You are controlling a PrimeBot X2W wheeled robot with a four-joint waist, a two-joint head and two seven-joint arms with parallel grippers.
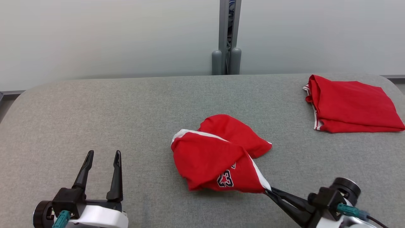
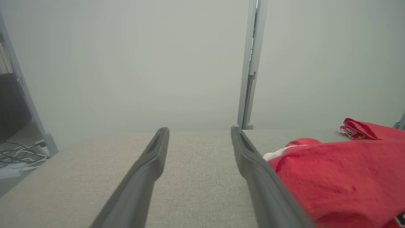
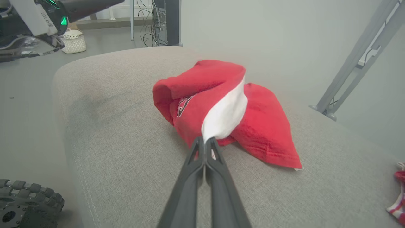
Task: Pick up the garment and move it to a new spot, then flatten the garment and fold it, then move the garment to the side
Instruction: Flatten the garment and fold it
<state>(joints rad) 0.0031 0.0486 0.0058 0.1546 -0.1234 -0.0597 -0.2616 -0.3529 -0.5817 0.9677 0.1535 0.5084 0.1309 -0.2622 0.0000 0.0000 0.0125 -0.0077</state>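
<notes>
A crumpled red garment (image 1: pixel 218 155) with white trim and the number 23 lies in a heap at the middle of the grey table (image 1: pixel 126 110). My right gripper (image 1: pixel 269 191) is shut on its white-edged corner at the heap's lower right; the right wrist view shows that gripper (image 3: pixel 205 141) pinching the white trim of the garment (image 3: pixel 221 104). At the lower left my left gripper (image 1: pixel 103 154) stands open, well apart from the cloth, nothing between its fingers. In the left wrist view the left gripper (image 2: pixel 199 129) is open above bare table, the garment (image 2: pixel 335 177) to its right.
A second red garment (image 1: pixel 351 104), folded, lies at the table's far right. A grey post (image 1: pixel 226 38) stands behind the table's back edge against a pale wall. In the right wrist view a wheel (image 3: pixel 25 202), a white basket (image 3: pixel 73 41) and cables are on the floor beside the table.
</notes>
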